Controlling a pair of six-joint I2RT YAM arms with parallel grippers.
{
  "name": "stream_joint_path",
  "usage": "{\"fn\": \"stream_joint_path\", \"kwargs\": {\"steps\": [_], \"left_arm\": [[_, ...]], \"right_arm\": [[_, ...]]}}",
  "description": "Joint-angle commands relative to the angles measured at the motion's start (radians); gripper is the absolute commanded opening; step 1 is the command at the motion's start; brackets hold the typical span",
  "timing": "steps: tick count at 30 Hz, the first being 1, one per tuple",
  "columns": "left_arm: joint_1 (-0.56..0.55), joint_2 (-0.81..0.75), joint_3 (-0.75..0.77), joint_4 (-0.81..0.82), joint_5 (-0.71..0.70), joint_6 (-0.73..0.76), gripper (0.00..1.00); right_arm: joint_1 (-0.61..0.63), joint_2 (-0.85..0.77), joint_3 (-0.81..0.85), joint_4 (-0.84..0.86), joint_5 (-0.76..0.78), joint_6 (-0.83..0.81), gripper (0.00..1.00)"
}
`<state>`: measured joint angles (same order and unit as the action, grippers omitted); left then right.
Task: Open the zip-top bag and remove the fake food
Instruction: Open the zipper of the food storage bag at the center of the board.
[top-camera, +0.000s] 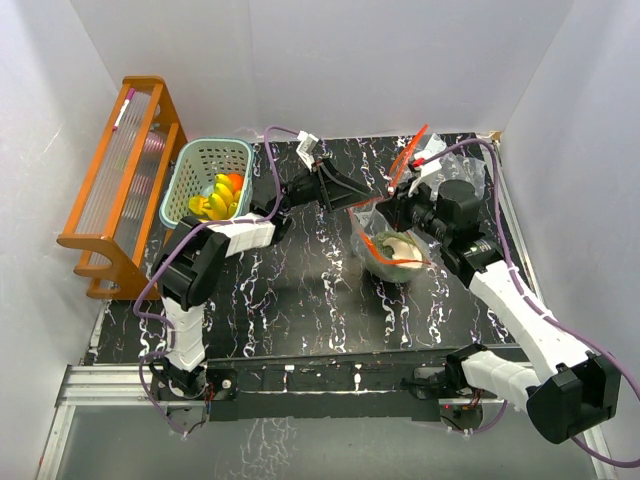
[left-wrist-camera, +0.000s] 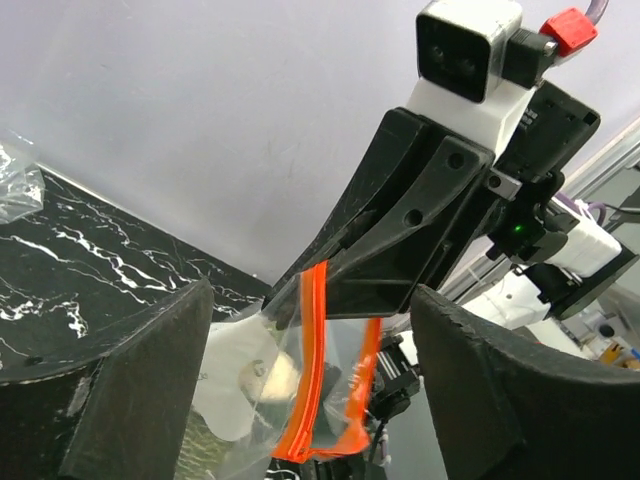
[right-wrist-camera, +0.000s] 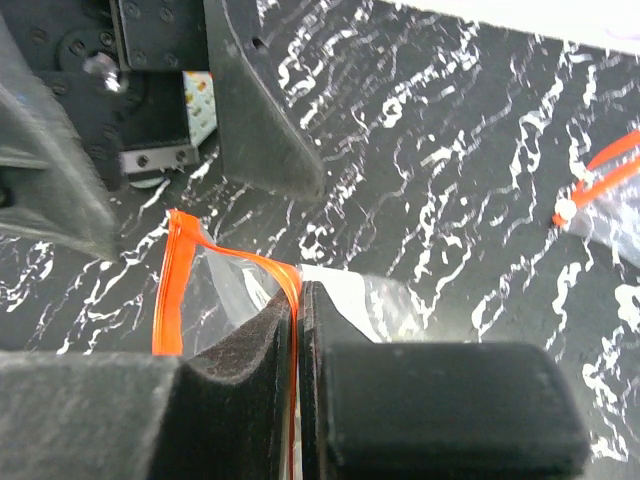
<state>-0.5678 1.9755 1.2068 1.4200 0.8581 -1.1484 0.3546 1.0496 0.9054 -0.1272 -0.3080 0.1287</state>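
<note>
1. Bag of clear plastic with an orange zip strip (top-camera: 383, 243) is held up right of the worktop's centre. A pale greenish toy piece (top-camera: 398, 250) lies in its bulging bottom.
2. The right end effector (right-wrist-camera: 298, 300) is pinched tight on the bag's orange-edged rim, with the strip squeezed between its pads.
3. The left end effector (left-wrist-camera: 310, 300) stands wide apart just beside the same rim and holds nothing.
4. Glossy yellow toy bananas and a round orange (top-camera: 218, 195) lie in a teal slatted plastic basket (top-camera: 205, 150) at the far left, well apart from the bag.
5. The black worktop with white marble veining (top-camera: 300, 290) shows its widest bare stretch between the bag and the near edge.
6. A second clear bag with an orange strip (top-camera: 445, 150) lies at the far right corner.
7. An orange wooden rack (top-camera: 120, 180) stands along the left edge, beside the basket.
8. White wall panels (top-camera: 350, 60) close the left, far and right sides, and a metal rail (top-camera: 100, 385) carrying the arm bases runs along the near edge.
</note>
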Motion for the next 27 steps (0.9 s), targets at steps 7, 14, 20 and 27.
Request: {"fn": "stream_joint_path", "kwargs": {"steps": [7, 14, 20, 27], "left_arm": [[0.001, -0.201, -0.041, -0.225, -0.062, 0.192, 0.97], [-0.015, -0.331, 0.008, -0.779, -0.177, 0.468, 0.97], [-0.072, -0.550, -0.181, -0.892, -0.450, 0.698, 0.97], [-0.171, -0.635, -0.137, -1.191, -0.707, 0.877, 0.97]], "right_arm": [[-0.005, 0.003, 0.174, -0.177, 0.309, 0.018, 0.08], [0.001, 0.011, 0.183, -0.162, 0.371, 0.003, 0.08], [0.118, 0.083, 0.154, -0.122, 0.486, -0.022, 0.08], [0.299, 0.215, 0.151, -0.073, 0.701, 0.036, 0.08]]}}
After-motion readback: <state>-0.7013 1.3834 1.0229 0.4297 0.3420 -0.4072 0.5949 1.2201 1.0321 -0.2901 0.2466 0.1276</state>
